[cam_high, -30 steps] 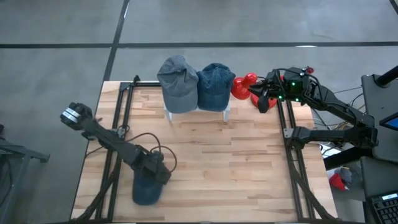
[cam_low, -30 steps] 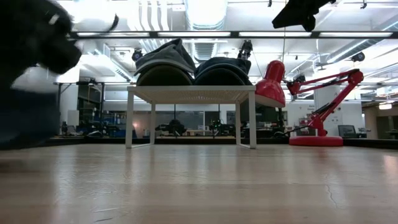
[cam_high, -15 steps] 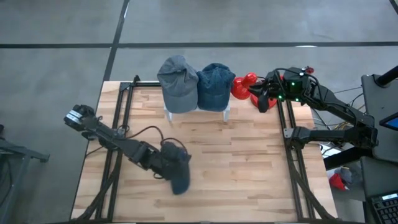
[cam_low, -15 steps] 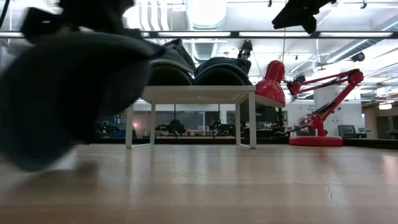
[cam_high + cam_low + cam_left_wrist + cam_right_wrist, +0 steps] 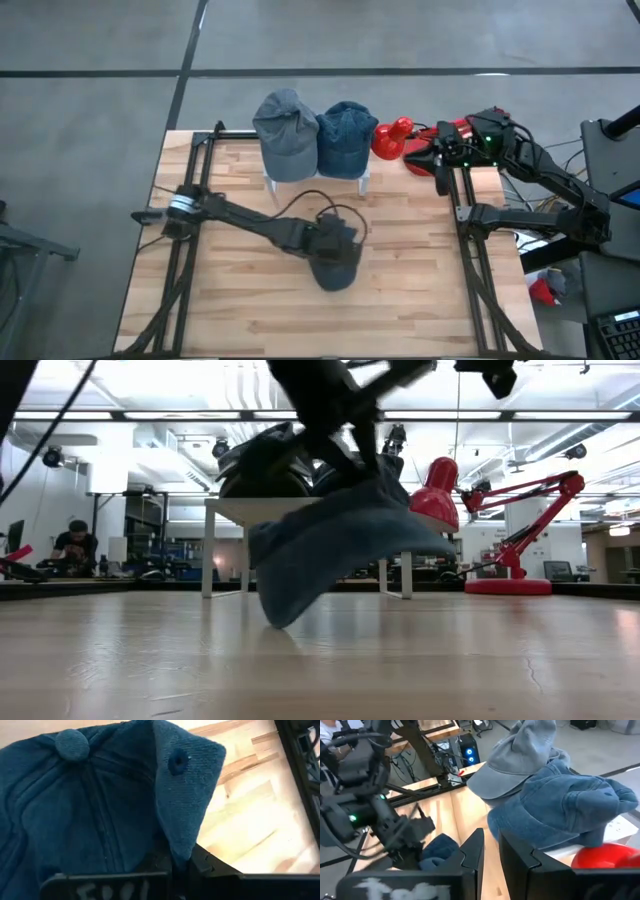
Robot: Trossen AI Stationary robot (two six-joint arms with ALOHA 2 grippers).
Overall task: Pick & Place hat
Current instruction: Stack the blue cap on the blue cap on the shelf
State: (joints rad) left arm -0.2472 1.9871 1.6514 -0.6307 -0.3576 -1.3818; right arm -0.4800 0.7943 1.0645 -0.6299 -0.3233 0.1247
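A dark blue denim hat (image 5: 338,270) hangs over the middle of the wooden table (image 5: 420,300), with my left gripper (image 5: 330,245) shut on it. In the low view the hat (image 5: 340,545) droops below the gripper. A grey-blue hat (image 5: 285,130) and a blue denim hat (image 5: 346,135) sit crown up on a small white stand (image 5: 366,181) at the far edge. My right gripper (image 5: 440,168) hovers by the far right corner, a narrow gap between its fingers (image 5: 490,855) and nothing in it. My left gripper pinches a raised fold of the hat's crown cloth (image 5: 179,842) between its two fingers, beside an eyelet (image 5: 177,762). The fingers slant downward from the table's left side. The hat hangs slack below them, its lowest edge (image 5: 280,620) just above the table.
A red desk lamp (image 5: 393,140) stands beside the stand at the far right. Black frame rails (image 5: 470,260) run along the table's left and right sides. Bare wood lies in front of the stand. A person (image 5: 75,545) sits far behind the table.
My left gripper has swung from the near left corner toward the table's middle and up a little, tipping less steeply. It has carried the dark blue hat off the table, and the hat now hangs below the gripper. My right gripper has turned slightly by the lamp.
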